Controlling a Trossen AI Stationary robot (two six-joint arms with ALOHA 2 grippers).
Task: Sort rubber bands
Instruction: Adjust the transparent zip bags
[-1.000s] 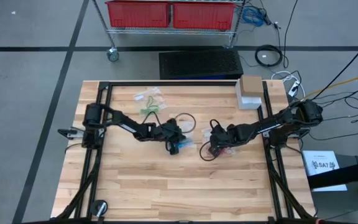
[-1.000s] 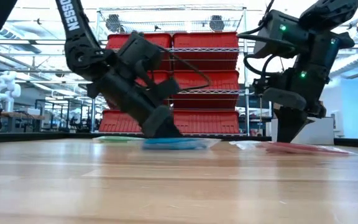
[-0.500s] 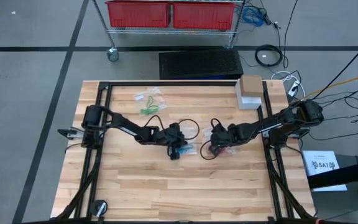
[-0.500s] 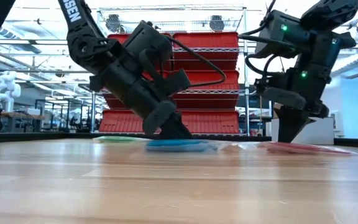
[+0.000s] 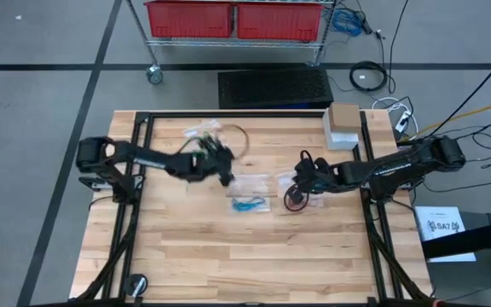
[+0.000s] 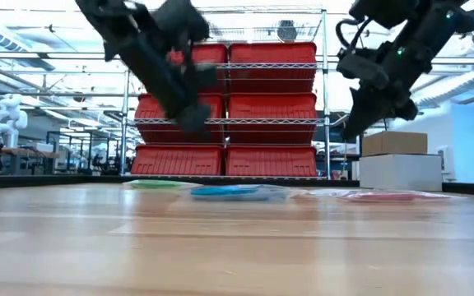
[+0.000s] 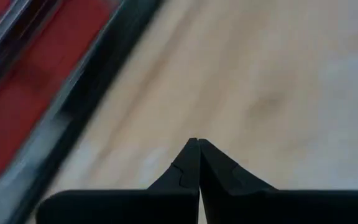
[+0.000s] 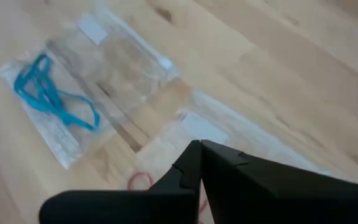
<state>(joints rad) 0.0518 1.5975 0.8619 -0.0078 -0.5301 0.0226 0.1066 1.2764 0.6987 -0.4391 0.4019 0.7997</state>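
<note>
Since colours lie apart, sorting looks well advanced: the blue rubber bands (image 5: 248,204) rest on a clear bag (image 8: 114,62) mid-table, the red bands (image 5: 294,201) just beside to the right, the green bands (image 5: 201,152) toward the far left. Both arms hang clear above. The left gripper (image 7: 198,144) and right gripper (image 8: 200,146) are pinched closed, carrying nothing visible.

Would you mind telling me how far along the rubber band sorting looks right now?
Looks mostly done: blue rubber bands lie on a clear bag mid-table, green ones sit at the far side, red ones near the right gripper. In hand: nothing; both it and the left gripper are shut, raised, empty. Left: no stray bands visible.
</note>
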